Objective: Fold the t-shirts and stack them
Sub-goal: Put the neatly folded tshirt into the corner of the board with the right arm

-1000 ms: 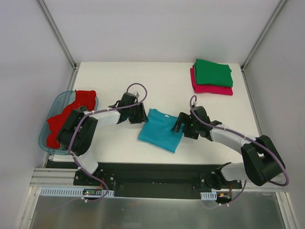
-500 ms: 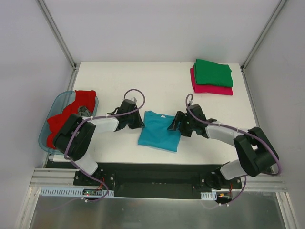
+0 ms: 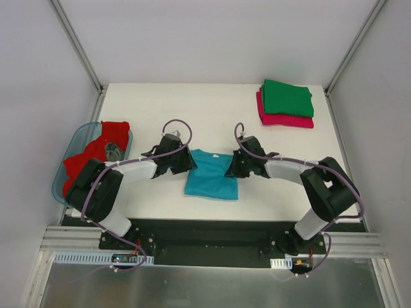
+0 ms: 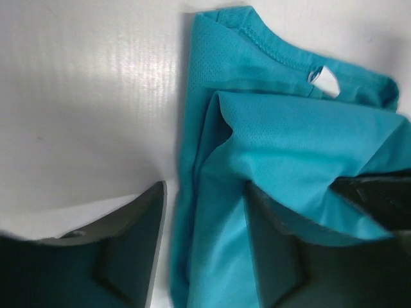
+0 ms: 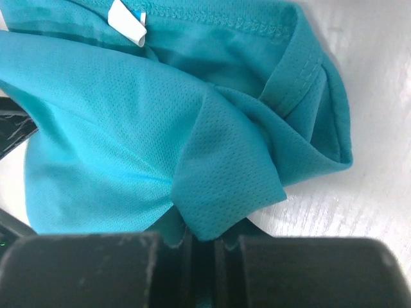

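Observation:
A teal t-shirt lies partly folded at the near middle of the table, collar away from the arms. At its left edge is my left gripper, open, with teal cloth lying loosely between the fingers. On the right edge, my right gripper is shut on a folded corner of the teal t-shirt, pinched at the jaws. A green t-shirt lies folded on a pink-red one at the far right. A red t-shirt and a grey one are in the basket.
The translucent blue basket hangs off the table's left edge. Metal frame posts rise at the far corners, and white walls close in both sides. The folded stack sits near the right edge.
The right gripper moved inward at the teal t-shirt's right side. The right one closed on the cloth; the left one shut and opened again. The shirt is narrower.

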You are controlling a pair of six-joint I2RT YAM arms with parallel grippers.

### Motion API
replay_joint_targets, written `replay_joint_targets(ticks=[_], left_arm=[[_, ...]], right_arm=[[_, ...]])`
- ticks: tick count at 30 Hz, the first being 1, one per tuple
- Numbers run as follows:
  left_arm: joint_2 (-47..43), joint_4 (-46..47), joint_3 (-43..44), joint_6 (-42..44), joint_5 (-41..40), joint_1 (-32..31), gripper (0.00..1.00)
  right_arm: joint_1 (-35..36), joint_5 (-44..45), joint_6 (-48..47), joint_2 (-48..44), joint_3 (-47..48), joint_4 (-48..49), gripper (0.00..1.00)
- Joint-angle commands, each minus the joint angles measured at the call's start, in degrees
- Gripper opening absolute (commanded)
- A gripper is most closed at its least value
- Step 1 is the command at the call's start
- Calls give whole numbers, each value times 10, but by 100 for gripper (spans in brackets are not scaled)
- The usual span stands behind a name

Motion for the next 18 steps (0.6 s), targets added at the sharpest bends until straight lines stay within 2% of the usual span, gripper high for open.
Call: replay_joint_targets(ticks=[1,2,6,11,18], left_arm=[[-65,-70,-13,18,-51,-4,73],[-83,-82,-16,17,-62,-3,99],[-204,-117,-47,20,-108,-2,99],[-369,-176,-81,6,-187,-1,99],[-511,-237,-108,-6,-246,0,99]], right_arm=[[8,51,-108,23,43,-73,1],[9,56,-125,22,57,-77,1],[10,104,-209,33,144,-132,1],[10,218,-320,69,274,-206,1],[-5,319,-464,149,429,-253,1]])
